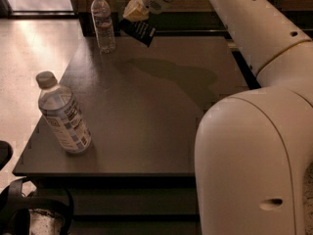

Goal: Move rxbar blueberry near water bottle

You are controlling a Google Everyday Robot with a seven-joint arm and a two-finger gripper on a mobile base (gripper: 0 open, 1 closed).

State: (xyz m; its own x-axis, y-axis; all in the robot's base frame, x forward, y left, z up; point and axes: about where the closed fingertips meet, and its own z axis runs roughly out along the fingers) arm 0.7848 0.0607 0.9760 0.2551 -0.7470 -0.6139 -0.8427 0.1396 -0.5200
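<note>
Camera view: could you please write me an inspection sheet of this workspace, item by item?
Surface: dark square table, with the arm's shadow across its far half.
Job's things: rxbar blueberry held in the air over the far edge, just right of the water bottle, which stands upright at the far left corner.
Clutter: wider bottle with a white-and-blue label, upright near the front left corner.
Grippers: gripper above the table's far edge, shut on the rxbar blueberry.
Cables: black loops low at front left; cable or strap, cannot tell.
Surroundings: pale floor at left; robot arm fills the right side.
</note>
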